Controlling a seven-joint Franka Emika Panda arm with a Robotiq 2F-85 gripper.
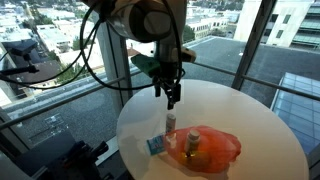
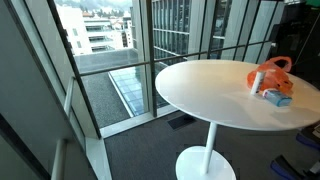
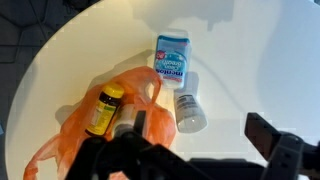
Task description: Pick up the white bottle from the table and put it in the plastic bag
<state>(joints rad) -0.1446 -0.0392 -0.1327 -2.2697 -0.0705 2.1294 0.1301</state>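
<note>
A small white bottle stands on the round white table, just beside an orange plastic bag. It also shows in both exterior views, as does the bag. A yellow-labelled bottle lies in the bag. My gripper is open and empty. It hangs above the white bottle without touching it, as an exterior view shows.
A blue and white pack lies on the table next to the white bottle, and shows in an exterior view. The table edge is close to these things. Glass walls with a railing surround the table.
</note>
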